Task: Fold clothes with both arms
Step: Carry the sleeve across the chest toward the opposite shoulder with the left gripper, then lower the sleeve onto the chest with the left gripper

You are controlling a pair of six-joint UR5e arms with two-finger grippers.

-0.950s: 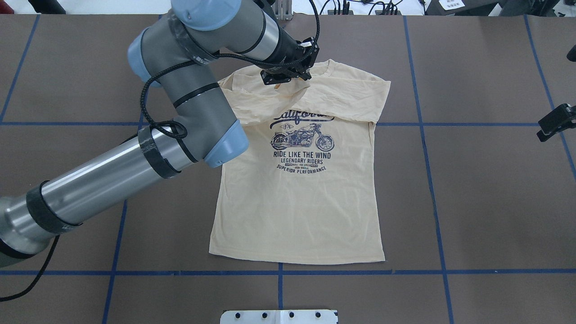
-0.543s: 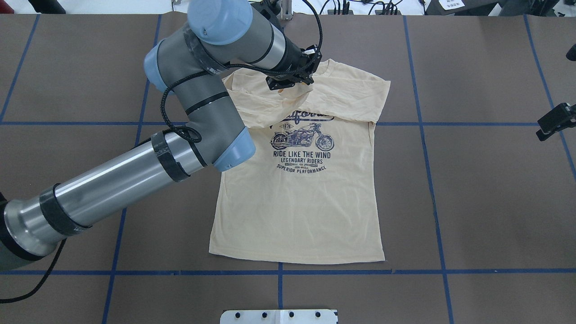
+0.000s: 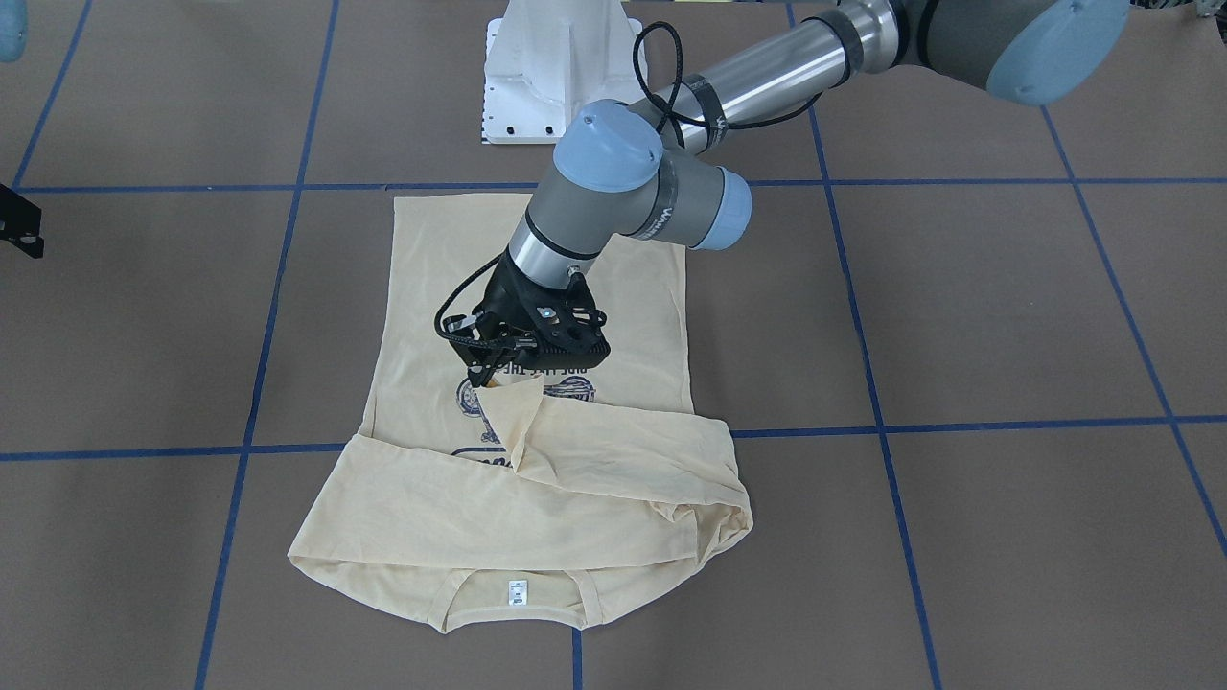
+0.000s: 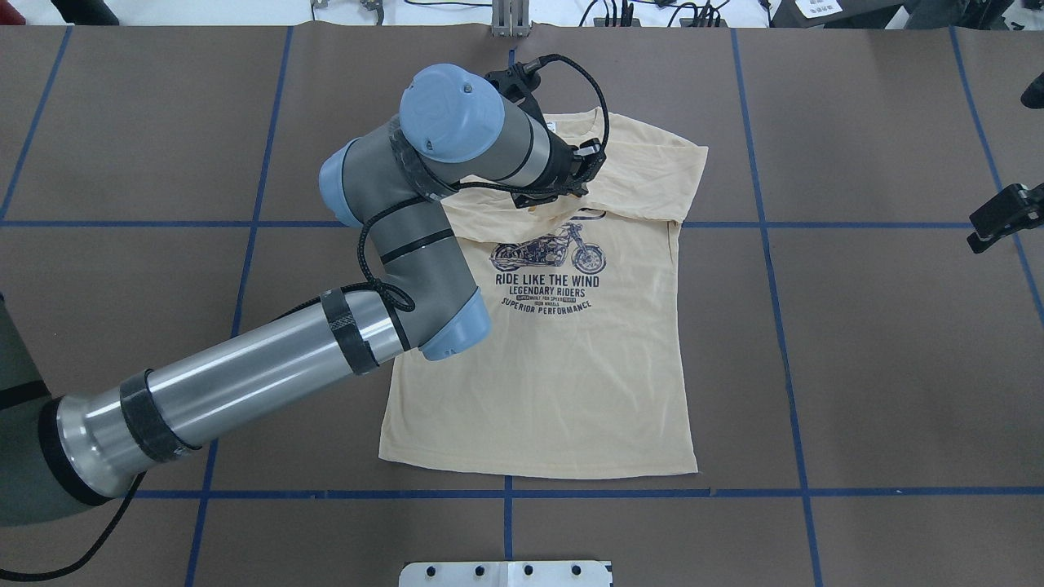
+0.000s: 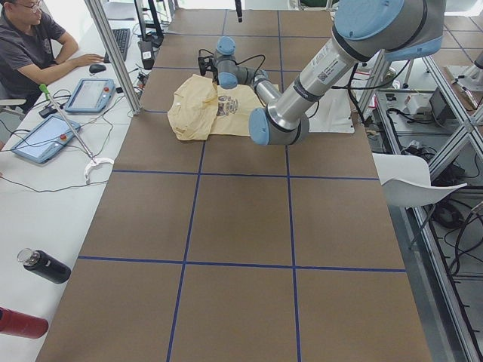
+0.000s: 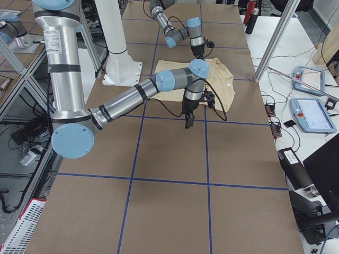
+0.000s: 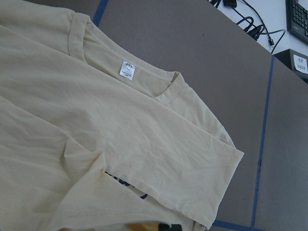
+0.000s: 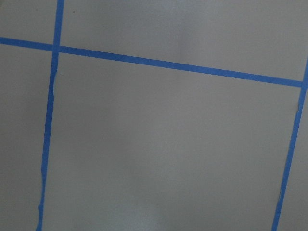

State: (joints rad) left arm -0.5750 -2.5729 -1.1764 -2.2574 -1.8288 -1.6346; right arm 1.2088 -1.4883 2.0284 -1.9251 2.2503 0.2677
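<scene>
We're holding the sleeve (image 3: 613,452) of the shirt (image 4: 538,375), which is lying flat mid-way down the table (image 4: 881,342), with the left gripper (image 3: 500,376) pinched shut on its end, so we're aiming low and straight across the print (image 4: 548,254); as for the right gripper (image 4: 999,218), it's empty above the table, but whether it's open or closed we can't tell.

shirt (image 4: 538,383) 1 | arms (image 4: 245,383) (image 6: 132,98) 2 | person (image 5: 30,49) 1 | bottles (image 5: 44,266) (image 5: 21,323) 2

Cream shirt (image 4: 538,383) flat, print up; sleeve (image 3: 613,455) folded over chest, pinched in left tool (image 3: 492,380).
</scene>
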